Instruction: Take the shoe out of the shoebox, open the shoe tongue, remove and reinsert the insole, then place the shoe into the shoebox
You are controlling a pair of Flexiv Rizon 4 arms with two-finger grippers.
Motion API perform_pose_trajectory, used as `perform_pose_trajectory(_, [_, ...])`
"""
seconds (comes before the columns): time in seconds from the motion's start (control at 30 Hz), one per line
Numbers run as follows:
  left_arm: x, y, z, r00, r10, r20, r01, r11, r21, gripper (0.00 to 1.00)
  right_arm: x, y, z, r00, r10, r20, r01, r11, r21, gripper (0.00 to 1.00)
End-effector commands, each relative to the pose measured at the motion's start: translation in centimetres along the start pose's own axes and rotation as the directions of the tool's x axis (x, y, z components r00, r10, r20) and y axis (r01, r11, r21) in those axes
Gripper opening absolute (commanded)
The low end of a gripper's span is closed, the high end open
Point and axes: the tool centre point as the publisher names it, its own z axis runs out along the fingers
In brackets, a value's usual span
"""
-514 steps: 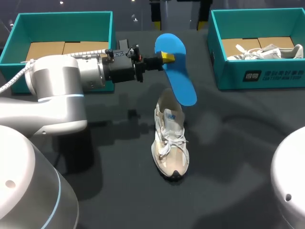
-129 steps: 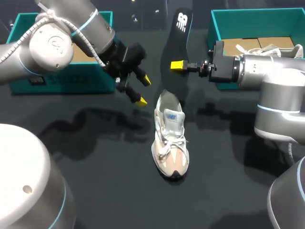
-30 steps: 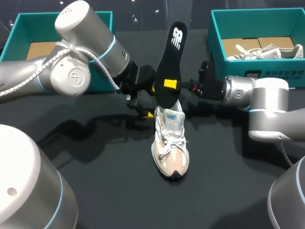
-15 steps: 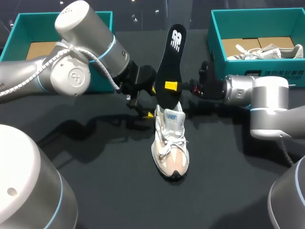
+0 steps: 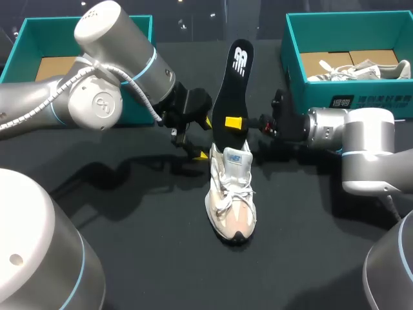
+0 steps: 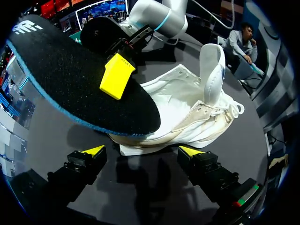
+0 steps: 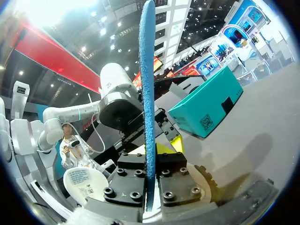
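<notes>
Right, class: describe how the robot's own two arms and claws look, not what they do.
Both the left arm and right arm are rounded silver-grey segments with thin light-blue rings at joints and black wrists. A pale cable runs along the left arm. The left claw and right claw have black fingers with yellow tips.

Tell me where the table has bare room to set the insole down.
Bare table lies on both sides of the shoe and past its toe. At the heel it is crowded: the left fingers, empty, and the right fingers, holding the insole, meet there.
</notes>
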Motion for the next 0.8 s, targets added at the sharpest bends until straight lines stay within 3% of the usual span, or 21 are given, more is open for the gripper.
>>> perform_pose_trajectory(0.03, [0.0, 0.0, 0.0, 1.000, 0.001, -0.001, -0.001, 1.000, -0.001, 1.00, 0.2, -1.5, 0.3, 1.000, 0.008, 0.016, -0.008, 1.000, 0.000, 0.00])
perform_pose_trajectory(0.8, [0.0, 0.0, 0.0, 1.000, 0.001, -0.001, -0.001, 1.000, -0.001, 1.00, 1.4, -6.2, -0.7, 0.983, 0.083, 0.164, -0.094, 0.994, 0.059, 0.00])
